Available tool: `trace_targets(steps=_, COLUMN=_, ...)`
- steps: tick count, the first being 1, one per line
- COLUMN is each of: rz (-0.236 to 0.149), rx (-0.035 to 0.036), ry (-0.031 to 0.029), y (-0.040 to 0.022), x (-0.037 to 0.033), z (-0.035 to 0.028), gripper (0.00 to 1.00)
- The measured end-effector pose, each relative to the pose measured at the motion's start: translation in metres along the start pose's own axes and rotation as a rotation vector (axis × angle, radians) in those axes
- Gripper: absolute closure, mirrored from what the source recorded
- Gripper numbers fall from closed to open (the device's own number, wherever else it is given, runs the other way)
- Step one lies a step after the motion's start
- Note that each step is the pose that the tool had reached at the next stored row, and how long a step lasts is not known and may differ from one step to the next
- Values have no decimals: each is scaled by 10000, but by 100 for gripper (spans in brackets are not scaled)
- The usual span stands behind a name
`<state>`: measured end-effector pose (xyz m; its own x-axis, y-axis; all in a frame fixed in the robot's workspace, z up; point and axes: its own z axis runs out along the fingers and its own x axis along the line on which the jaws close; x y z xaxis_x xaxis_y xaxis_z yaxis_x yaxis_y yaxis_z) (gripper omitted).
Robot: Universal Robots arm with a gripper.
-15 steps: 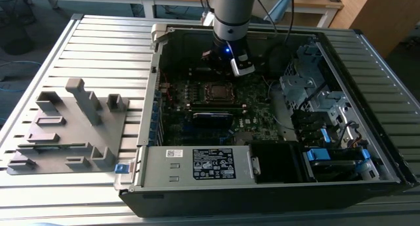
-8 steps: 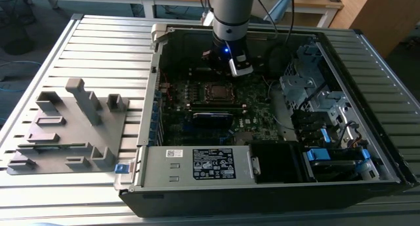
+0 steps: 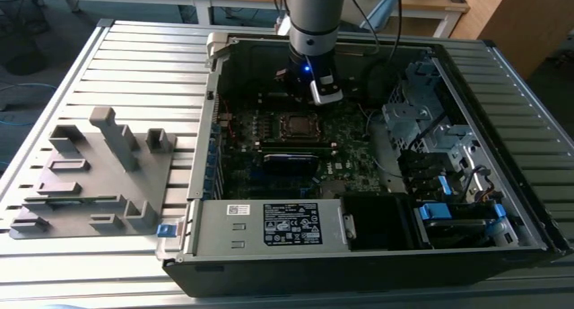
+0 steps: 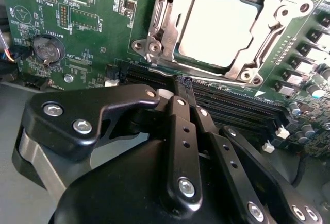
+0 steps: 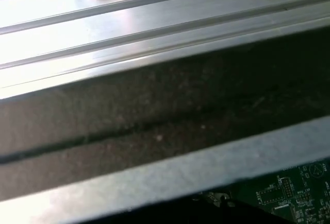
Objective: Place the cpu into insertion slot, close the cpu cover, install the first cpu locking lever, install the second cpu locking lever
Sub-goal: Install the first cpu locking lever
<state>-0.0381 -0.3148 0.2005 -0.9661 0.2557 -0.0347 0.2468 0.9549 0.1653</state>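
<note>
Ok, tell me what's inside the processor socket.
The chip lies in the socket, its pale metal top showing through the window of the metal frame around it. The chip's edges and the contacts beneath it are covered.

An open computer case (image 3: 359, 272) lay on a ribbed metal worktop (image 3: 144, 60). On the worktop, toward the exterior view's left and just beside the case, sat a grey fixture plate (image 3: 99, 178) with upright posts and slots. Inside the case, a power supply (image 3: 269, 225) with a white label (image 3: 292, 223) filled the near corner, and a silvery drive cage (image 3: 421, 114) stood along the exterior view's right, with blue tabs (image 3: 433, 211) near it. In the second wrist view, a coin battery (image 4: 47, 49) sat on the green motherboard (image 4: 98, 54).
</note>
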Motion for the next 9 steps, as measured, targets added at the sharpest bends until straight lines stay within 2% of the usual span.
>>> trace_targets(steps=3, rz=199, rx=71, ry=-57, y=-1, x=0, z=2, gripper=89)
trace_targets(steps=7, rz=691, rx=98, ry=-141, y=-1, x=1, z=5, gripper=89)
trace_targets(steps=9, rz=833, rx=105, ry=-164, y=3, x=5, z=6, gripper=89)
